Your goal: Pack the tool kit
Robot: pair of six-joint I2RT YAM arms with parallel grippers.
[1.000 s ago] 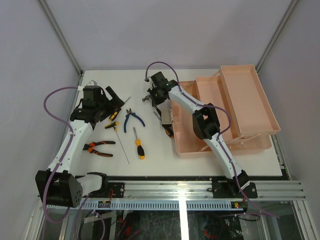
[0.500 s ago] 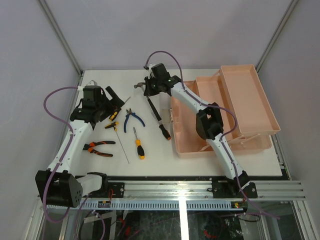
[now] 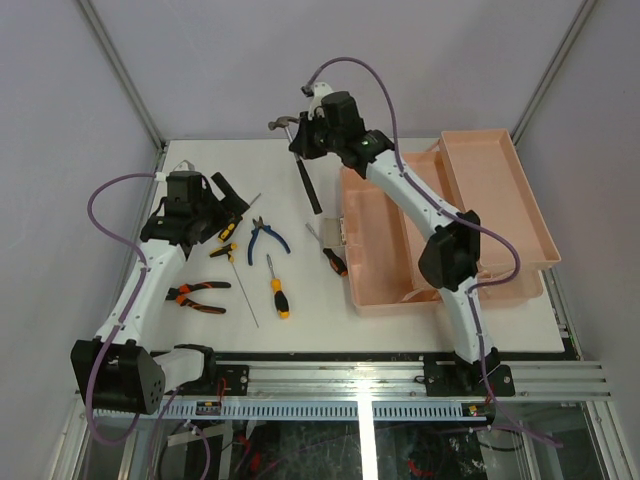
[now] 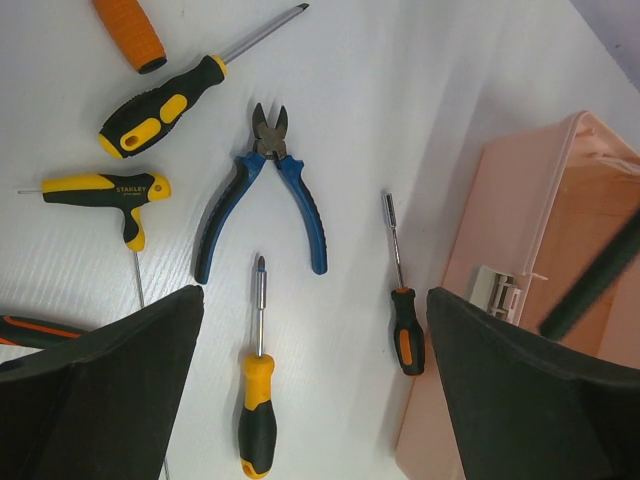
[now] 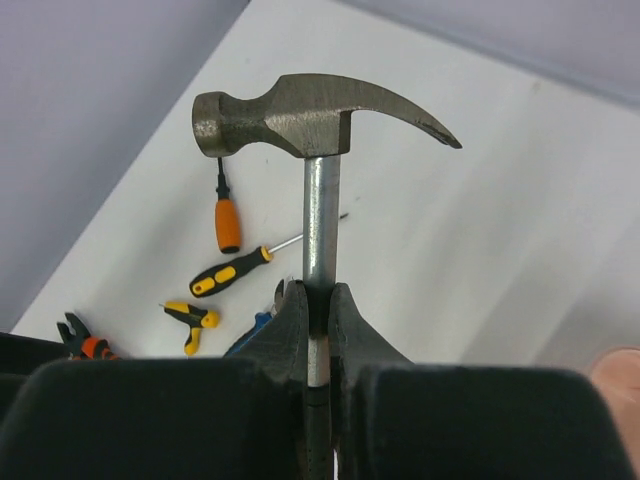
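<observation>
Much of the open salmon-pink translucent plastic toolbox [image 3: 385,262] on the right half of the table is covered by the right arm, which crosses it, and in the left wrist view the frame edge cuts it down to one corner with a pale latch [image 4: 495,290]; a dark blurred bar above that corner is too soft to name. The right gripper [image 3: 303,150] is clamped tight on the metal shaft of the small steel claw hammer [image 5: 320,115], held in the air beyond the box's far-left corner, and its own fingers hide the lower shaft in the wrist view. The left gripper [image 3: 232,200] stands wide apart and holds nothing, its dark fingers [image 4: 110,385] masking part of the orange-and-black pliers [image 3: 195,295]. Below it lie blue-handled cutting pliers [image 4: 268,152], a yellow-and-black screwdriver [image 4: 165,105], a yellow T-handled driver [image 4: 105,185], a second yellow-and-black screwdriver [image 4: 257,400], a small black-and-orange screwdriver [image 4: 405,330] just beside the box, and an orange handle [image 4: 130,30] cut off at the top, all spread on the flat white tabletop [image 3: 300,320] between pale grey walls, with an aluminium rail [image 3: 400,375] along the near edge
</observation>
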